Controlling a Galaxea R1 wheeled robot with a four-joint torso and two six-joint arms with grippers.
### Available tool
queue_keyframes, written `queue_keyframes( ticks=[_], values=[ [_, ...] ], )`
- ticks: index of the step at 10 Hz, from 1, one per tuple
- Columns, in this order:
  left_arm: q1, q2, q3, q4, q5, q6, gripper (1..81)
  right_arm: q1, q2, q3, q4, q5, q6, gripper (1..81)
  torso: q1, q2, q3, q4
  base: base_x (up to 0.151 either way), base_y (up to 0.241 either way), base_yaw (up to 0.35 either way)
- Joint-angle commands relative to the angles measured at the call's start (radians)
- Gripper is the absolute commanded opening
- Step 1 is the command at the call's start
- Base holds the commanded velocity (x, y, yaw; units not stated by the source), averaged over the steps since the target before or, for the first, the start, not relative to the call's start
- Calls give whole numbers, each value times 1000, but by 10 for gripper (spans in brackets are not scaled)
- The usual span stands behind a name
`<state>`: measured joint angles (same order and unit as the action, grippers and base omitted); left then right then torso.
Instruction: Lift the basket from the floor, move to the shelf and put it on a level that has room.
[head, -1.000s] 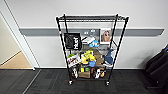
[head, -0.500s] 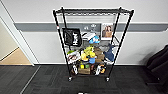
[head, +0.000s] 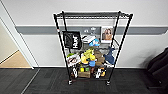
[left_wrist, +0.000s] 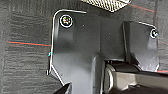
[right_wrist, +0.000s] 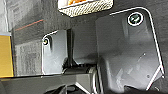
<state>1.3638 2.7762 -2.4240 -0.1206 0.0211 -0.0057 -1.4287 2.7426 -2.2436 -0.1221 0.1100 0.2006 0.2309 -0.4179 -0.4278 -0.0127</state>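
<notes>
Shelf stands against the wall on the floor; its top level is bare, lower tiers cluttered. Basket lies on the carpet, a woven edge in both wrist views. State of either tool: cannot tell.

Camera tilted up: shelf lower in head view.

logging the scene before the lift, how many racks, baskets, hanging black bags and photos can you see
rack: 1
basket: 1, on the carpet
black bag: 1, hanging on the rack
photo: 1, standing on a rack tier
total: 4
</notes>
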Motion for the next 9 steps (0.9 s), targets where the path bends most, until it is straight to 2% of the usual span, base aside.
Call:
queue_keyframes(
  ticks=[1,3,5,6,7,9],
  values=[
    [-81,-41,0,-46,85,-5,811,79,-42,21,7,-92,29,811,61,-95,0,0,0,0,0],
    [-122,-41,0,-62,138,-5,811,105,-51,24,16,-98,29,811,106,-165,0,0,0,0,0],
    [-156,-42,14,-70,148,-5,811,130,-51,18,18,-116,29,811,147,-231,0,0,0,0,0],
    [-176,-42,17,-77,178,-5,811,144,-51,18,18,-124,29,811,170,-267,-22,0,0,0,0],
    [-191,-42,17,-82,192,-5,811,155,-51,18,19,-130,29,811,191,-300,-94,0,0,0,0],
    [-211,-45,17,-88,195,-5,811,181,-51,18,36,-133,29,811,222,-349,-119,0,0,0,0]
  ],
)
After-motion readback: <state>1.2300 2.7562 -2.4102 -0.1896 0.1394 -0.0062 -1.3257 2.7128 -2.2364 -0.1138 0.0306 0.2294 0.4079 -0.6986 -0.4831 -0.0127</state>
